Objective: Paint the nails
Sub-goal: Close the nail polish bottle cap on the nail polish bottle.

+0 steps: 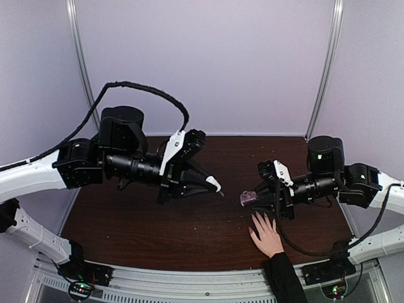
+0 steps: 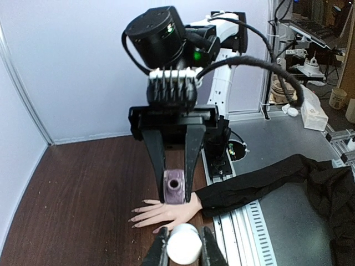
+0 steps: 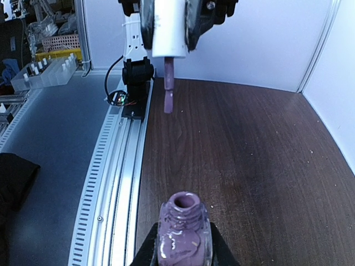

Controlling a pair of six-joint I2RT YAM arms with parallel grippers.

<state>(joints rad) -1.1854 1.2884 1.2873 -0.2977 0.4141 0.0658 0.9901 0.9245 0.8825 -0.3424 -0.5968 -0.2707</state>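
Brown tabletop [image 1: 158,233], top view: a human hand [image 1: 267,235] in a black sleeve [image 1: 285,278] lies flat on it with the fingers spread and pointing away from the arm bases, so that each fingertip can be reached from above.
Left gripper [image 1: 214,184], top view: clenched on a white cap [image 1: 213,183]. It hangs above the wood, well apart from the hand, and points toward the right arm.
Right gripper [image 1: 251,199], top view: it grasps a purple nail polish bottle [image 1: 247,198] just beyond the fingertips. I judge this is to keep the polish near the work.
Nails [image 2: 135,210], left wrist view: they show at the ends of the fingers, below the bottle. Whether any of them has polish already is too small to tell.
Bottle mouth, left wrist view: open and turned to the cap, so the brush can enter straight.
Brush [image 3: 168,91], right wrist view: purple, it sticks out from the cap, outside the bottle and nearly in line with its neck.
Step, my judgement: the brush is either going in for polish or is just loaded, and no nail is touched at this moment.
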